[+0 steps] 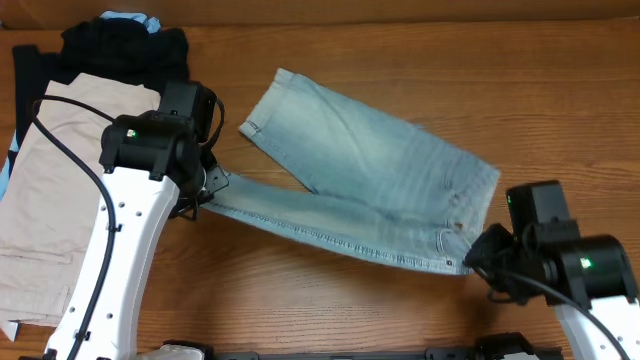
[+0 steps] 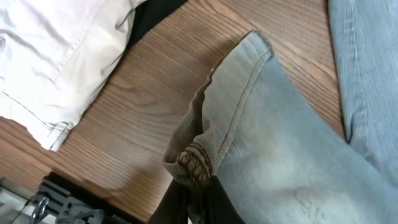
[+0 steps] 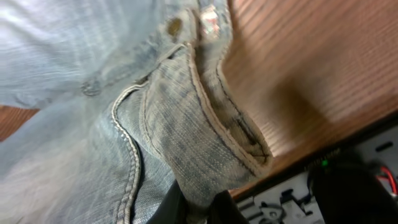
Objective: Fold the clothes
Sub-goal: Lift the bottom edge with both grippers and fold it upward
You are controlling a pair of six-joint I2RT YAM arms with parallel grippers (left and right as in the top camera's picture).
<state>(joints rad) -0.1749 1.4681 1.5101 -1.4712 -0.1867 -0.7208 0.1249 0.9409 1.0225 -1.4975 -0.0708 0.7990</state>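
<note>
Faded denim shorts, matt; wood-grain table, smooth.

The denim shorts stretch between left gripper and right gripper.

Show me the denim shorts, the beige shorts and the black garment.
denim shorts [image 1: 380, 170], overhead view, upper leg panel.
beige shorts [image 1: 40, 230], overhead view, left fabric.
black garment [image 1: 120, 50], overhead view, its middle.

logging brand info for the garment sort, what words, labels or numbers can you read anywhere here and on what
No text can be read in any view.
denim shorts: a pale tag beside the waistband button is too blurred to read.
khaki shorts and black garment: no label or print shows.
</note>
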